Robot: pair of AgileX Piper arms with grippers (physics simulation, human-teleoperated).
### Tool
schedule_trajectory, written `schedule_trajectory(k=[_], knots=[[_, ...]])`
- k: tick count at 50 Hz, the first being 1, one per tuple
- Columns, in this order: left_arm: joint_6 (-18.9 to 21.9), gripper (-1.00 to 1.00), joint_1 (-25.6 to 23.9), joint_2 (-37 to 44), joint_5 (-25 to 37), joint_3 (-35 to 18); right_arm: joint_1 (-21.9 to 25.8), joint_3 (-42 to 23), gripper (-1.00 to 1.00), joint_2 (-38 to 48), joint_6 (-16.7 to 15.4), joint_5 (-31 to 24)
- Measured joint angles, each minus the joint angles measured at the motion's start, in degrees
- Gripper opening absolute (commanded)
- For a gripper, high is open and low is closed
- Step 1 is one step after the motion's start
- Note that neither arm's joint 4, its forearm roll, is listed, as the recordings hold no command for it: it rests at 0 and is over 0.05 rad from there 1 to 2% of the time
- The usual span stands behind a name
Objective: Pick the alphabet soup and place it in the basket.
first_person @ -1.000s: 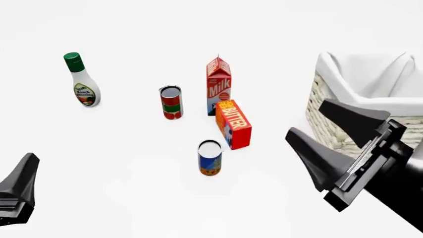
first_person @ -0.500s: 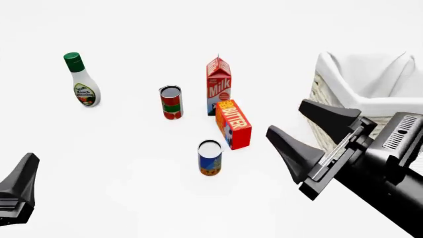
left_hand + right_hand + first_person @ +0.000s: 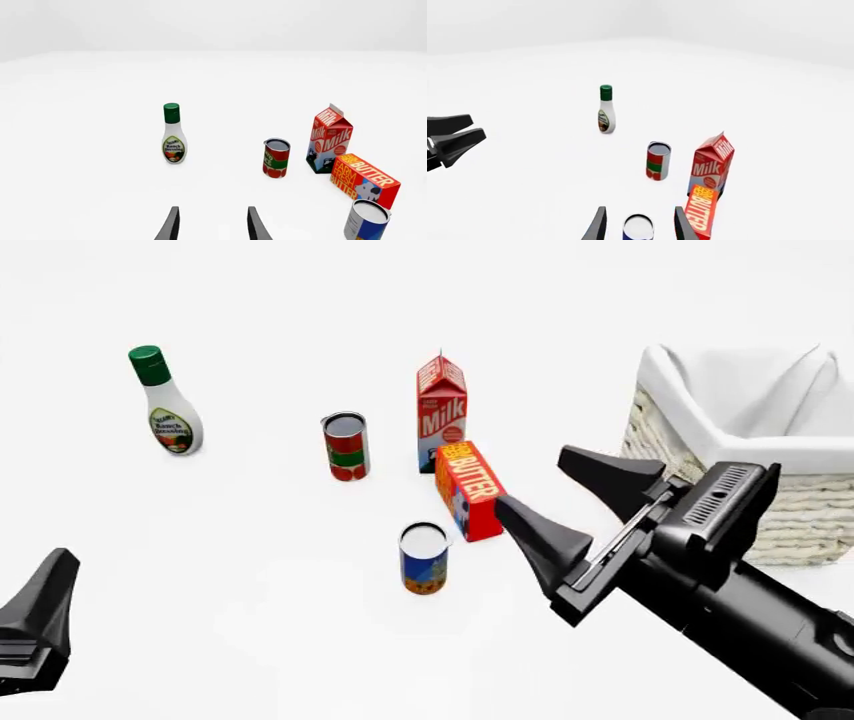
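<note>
Cartons reading "Milk" and "Butter" stand behind the alphabet soup as the released right pincer advances toward it.

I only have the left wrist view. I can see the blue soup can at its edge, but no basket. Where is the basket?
Observer: The basket stands at the far right of the front view, well to the right of the butter box.
Operator: And the right tool?
Observer: The right tool is open and holds nothing. In the front view it hangs between the butter box and the basket, to the right of the alphabet soup.
Operator: Is it lined up on the can?
Observer: Roughly, yes. In the right wrist view the can's top shows between the tool's fingers, but it is not gripped yet.
</note>
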State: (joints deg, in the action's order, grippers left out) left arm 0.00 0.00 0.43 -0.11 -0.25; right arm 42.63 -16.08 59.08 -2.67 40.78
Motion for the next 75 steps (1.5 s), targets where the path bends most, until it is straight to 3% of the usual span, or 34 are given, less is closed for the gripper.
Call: schedule_trajectory(k=[75], knots=[[0.0, 1.00, 0.0, 0.0, 0.0, 0.0, -1.1, -8.5, 1.00, 31.6, 4.1, 15.6]])
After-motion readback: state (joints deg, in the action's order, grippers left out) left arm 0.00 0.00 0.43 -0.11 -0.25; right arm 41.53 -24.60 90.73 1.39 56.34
